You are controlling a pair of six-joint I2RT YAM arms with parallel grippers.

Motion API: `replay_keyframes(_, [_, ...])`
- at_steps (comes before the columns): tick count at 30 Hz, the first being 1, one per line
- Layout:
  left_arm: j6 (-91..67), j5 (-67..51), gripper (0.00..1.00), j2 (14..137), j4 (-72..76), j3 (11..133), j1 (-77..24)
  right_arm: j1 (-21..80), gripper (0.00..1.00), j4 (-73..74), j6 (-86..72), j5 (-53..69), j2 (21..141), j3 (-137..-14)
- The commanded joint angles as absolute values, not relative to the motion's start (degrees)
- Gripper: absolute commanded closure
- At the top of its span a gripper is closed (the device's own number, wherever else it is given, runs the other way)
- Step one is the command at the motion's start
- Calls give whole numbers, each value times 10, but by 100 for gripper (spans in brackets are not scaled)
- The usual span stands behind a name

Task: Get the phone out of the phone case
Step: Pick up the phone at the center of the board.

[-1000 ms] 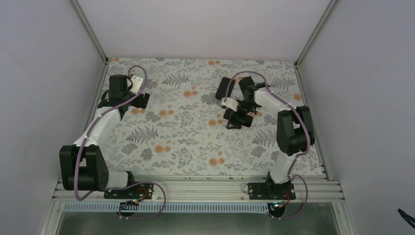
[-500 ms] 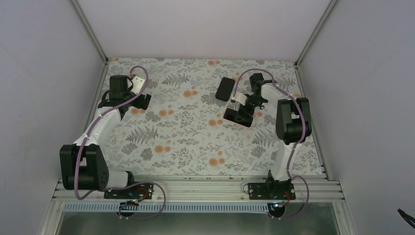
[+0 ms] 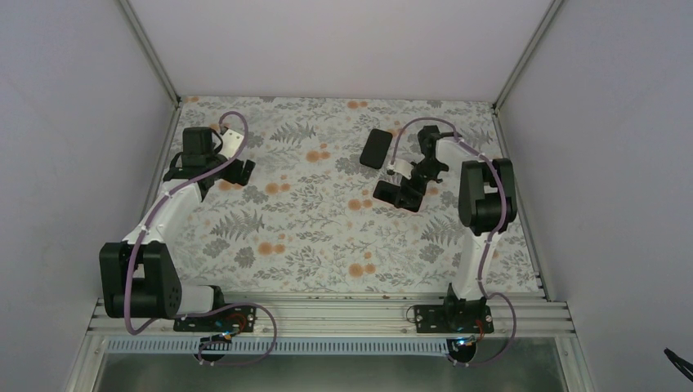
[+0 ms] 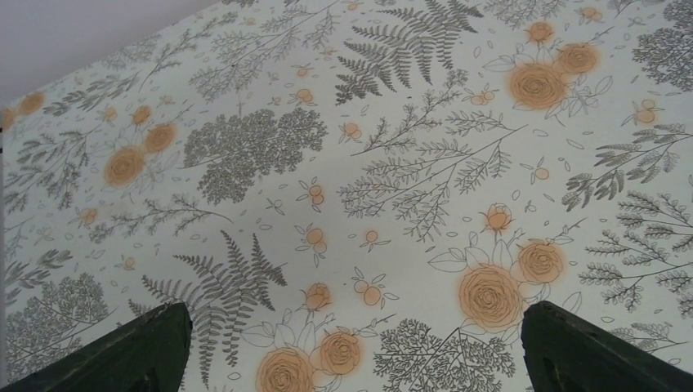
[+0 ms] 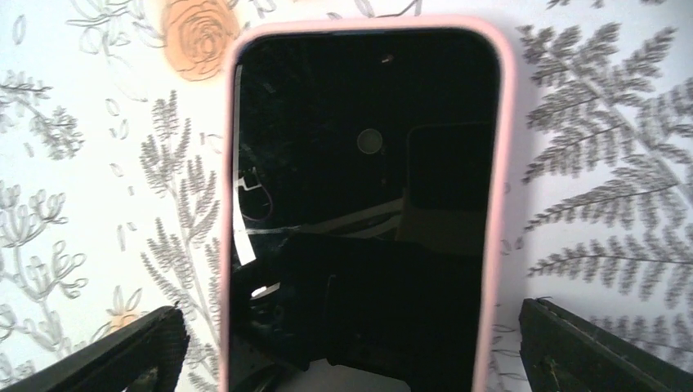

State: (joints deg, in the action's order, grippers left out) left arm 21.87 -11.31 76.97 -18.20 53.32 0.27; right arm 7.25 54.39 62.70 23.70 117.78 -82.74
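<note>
Pink phone case (image 5: 368, 23) is cradling the phone (image 5: 359, 163) in the right wrist view; overhead, seemingly just dark; left gripper (image 4: 351, 355) and right gripper (image 5: 351, 355) are gaping wide

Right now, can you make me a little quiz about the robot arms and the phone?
1. True or false: the phone is already out of its pink case.
2. What shows between the fingers of the left gripper? A) the phone B) only the flowery tablecloth C) a cup
3. Fill in the gap: the right gripper is ____, with one finger on each side of the phone and neither touching it.

Key: 1 false, the pink rim is around the screen. 2 B. 3 open.
</note>
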Motion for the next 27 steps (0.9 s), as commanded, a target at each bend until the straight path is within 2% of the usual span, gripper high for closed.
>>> replay_keyframes(1, [228,-142,0,758,-188,529,6,71,0,590,638,251,1158,-796])
replay_keyframes(4, [229,-148,0,761,-189,530,6,77,0,563,625,235,1138,-757])
replay_keyframes(10, [231,-147,0,769,-183,527,6,104,0,396,552,125,1083,-636])
replay_keyframes(18, [250,-185,0,819,-214,553,6,116,1,281,503,26,1088,-560])
replay_keyframes(20, [262,-218,0,832,-241,572,4,116,7,276,497,18,1097,-552])
replay_keyframes(24, [316,-339,0,871,-334,630,0,116,32,266,491,22,1096,-546])
replay_keyframes(27, [349,-377,0,914,-409,691,-23,116,41,266,493,59,1070,-548])
